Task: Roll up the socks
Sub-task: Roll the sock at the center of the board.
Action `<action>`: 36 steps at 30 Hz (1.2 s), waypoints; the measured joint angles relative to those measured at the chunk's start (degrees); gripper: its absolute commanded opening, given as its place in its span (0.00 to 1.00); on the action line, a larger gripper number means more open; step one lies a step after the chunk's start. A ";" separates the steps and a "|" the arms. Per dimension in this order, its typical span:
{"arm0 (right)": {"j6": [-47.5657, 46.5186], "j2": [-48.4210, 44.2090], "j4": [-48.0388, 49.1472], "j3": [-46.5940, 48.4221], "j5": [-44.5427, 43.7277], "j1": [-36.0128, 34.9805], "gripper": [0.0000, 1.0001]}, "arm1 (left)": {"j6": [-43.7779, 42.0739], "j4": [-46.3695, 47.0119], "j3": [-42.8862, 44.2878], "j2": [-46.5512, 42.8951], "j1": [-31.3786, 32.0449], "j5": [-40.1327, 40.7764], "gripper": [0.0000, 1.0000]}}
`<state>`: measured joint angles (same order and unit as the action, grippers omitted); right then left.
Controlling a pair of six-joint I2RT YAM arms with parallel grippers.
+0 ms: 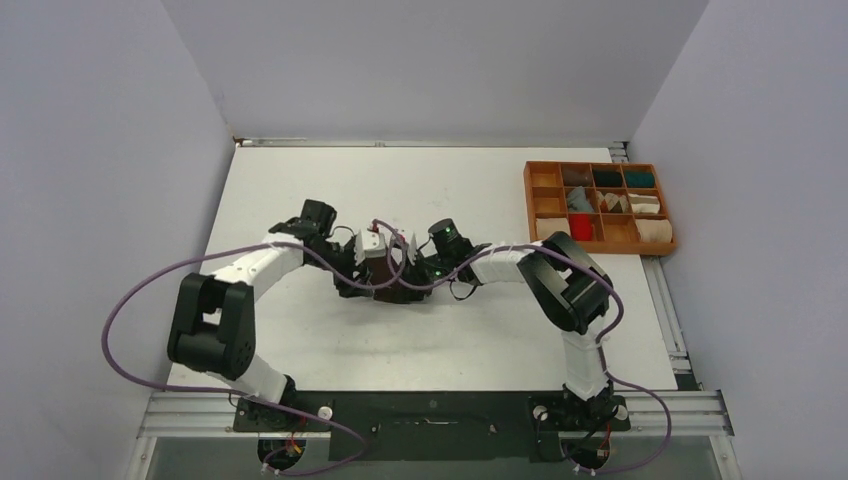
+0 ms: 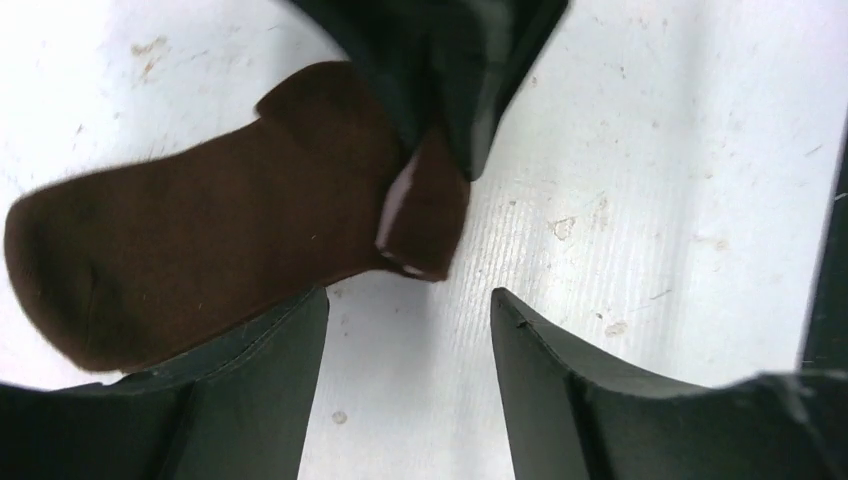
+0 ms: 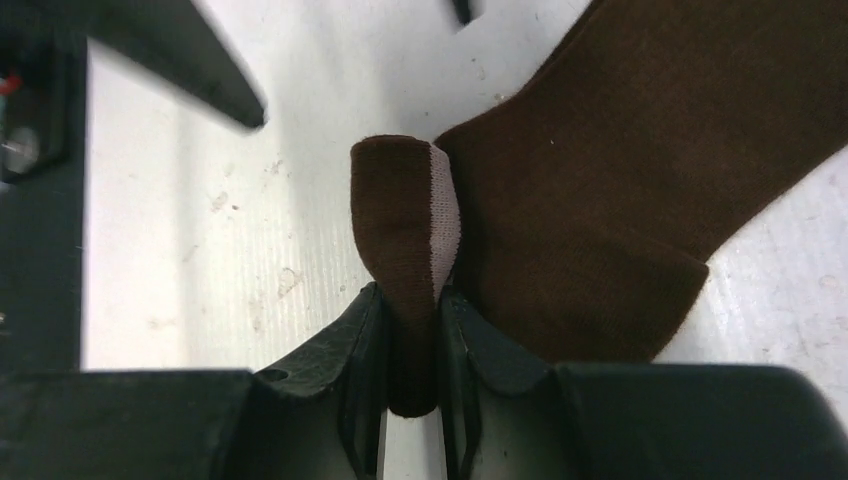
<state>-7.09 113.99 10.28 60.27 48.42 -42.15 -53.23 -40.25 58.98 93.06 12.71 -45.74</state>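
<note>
Dark brown sock (image 2: 200, 260) lies near the centre of the white table (image 1: 300, 200), between the two arms where they meet. Its foot and toe lie flat on the surface, while the cuff end is folded and lifted off it. Right gripper (image 3: 412, 295) is closed on that folded cuff. Its jaws press the fabric from both sides with no gap visible, and a pale stripe shows along the fold just above the fingertips. Left gripper (image 2: 408, 300) is parted. Its two fingers (image 2: 270, 380) stand apart over bare table just beside the sock, with nothing between them; one finger edge lies close to the sock's side, and contact cannot be confirmed. A wooden tray (image 1: 600, 165) with compartments sits at the far right edge of the table, well apart from both grippers. It holds rolled bundles, too small to identify individually in the overhead view.
</note>
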 measured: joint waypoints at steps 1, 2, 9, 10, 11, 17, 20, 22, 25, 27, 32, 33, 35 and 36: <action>2.19 1.20 -0.22 1.07 2.34 0.87 0.13 | -0.48 3.41 -3.13 -2.67 1.33 1.09 0.59; 4.66 2.54 -0.44 2.14 4.83 1.79 0.14 | -1.14 6.05 -5.57 -4.52 2.71 2.19 0.59; 14.40 9.09 -2.32 7.87 15.30 5.25 0.16 | -5.44 15.45 -10.82 -5.79 11.76 11.30 0.60; 15.19 9.55 -2.56 8.33 16.02 5.42 0.16 | -5.99 16.65 -10.84 -5.38 12.46 12.66 0.60; 15.89 9.97 -2.75 8.72 16.59 5.60 0.17 | -6.23 17.51 -10.84 -4.98 13.00 13.73 0.60; 19.23 10.62 -3.08 9.11 17.70 5.81 0.25 | -7.76 20.26 -11.82 -3.21 15.87 18.67 0.18; 21.16 10.64 -3.23 9.11 17.70 5.79 0.37 | -7.76 20.44 -12.39 -2.93 17.75 20.65 0.00; 22.32 10.62 -3.32 9.14 18.18 5.81 0.45 | -7.02 20.68 -12.37 -3.04 17.97 21.29 0.00; 22.99 9.90 -3.67 9.09 19.10 5.81 0.55 | -5.22 20.35 -12.04 -3.02 17.94 21.55 0.00; 22.69 8.52 -3.78 8.28 18.49 6.01 0.58 | -3.69 18.93 -10.88 -2.34 17.64 21.53 0.00; 20.98 1.75 -3.52 1.73 13.94 7.76 0.61 | 0.85 12.57 -4.39 2.91 15.15 17.90 0.00; 20.79 0.07 -3.48 0.00 13.00 8.57 0.62 | 1.60 11.41 -3.19 4.07 14.25 16.59 0.00; 19.87 -3.06 -3.41 -3.10 11.54 10.03 0.63 | 2.97 9.42 -1.36 5.99 12.41 13.88 0.00; 19.21 -4.35 -3.28 -4.24 10.56 10.73 0.63 | 3.37 8.55 -0.61 6.82 11.56 12.55 0.00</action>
<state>12.12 109.65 7.01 56.03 58.98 -31.42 -49.87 -31.70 58.37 99.88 24.27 -33.19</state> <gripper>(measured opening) 0.620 0.088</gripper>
